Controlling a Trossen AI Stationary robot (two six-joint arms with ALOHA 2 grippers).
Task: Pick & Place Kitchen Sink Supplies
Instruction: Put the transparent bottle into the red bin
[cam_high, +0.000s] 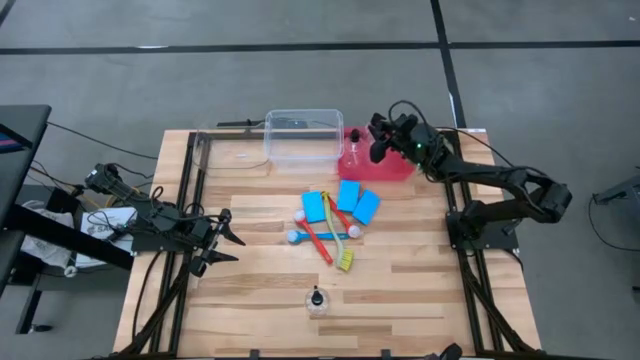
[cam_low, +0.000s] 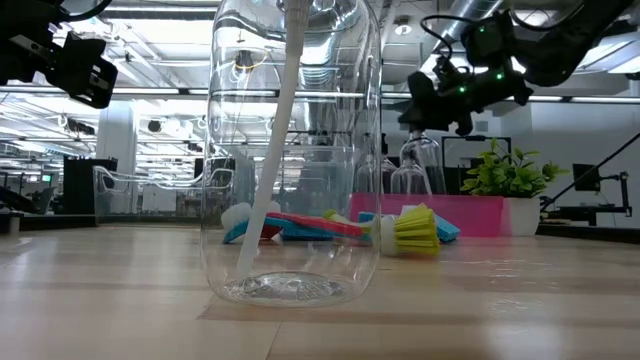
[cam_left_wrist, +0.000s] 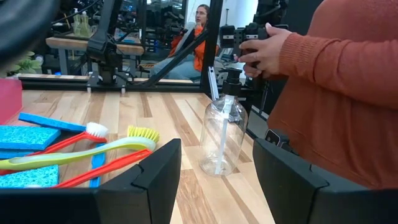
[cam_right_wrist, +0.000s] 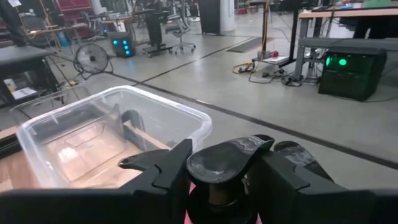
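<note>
A clear bottle (cam_high: 317, 300) with a black pump top stands upright on its base near the table's near edge, in front of my open left gripper (cam_high: 228, 240) at the left. Three blue sponges (cam_high: 347, 195) and the red, blue and yellow-green brushes (cam_high: 325, 235) lie flat mid-table. My right gripper (cam_high: 376, 148) is at the far right, over the red tray (cam_high: 395, 168), shut on a second clear bottle (cam_low: 420, 165). Another bottle (cam_high: 352, 145) stands in the tray's left part. My right gripper holds the bottle at its neck, just under the black pump head (cam_right_wrist: 230, 158), pinched between the two fingers. The fingers lie about level, coming from the table's right. The bottle hangs upright below them (cam_low: 420, 165). The tray's wall hides its base.
A clear plastic tub (cam_high: 302, 138) stands at the far edge, left of the red tray. A small green plant (cam_low: 505, 170) shows beside the tray. A person in a rust-red sleeve (cam_left_wrist: 329, 81) stands beyond the table's near edge, holding a device.
</note>
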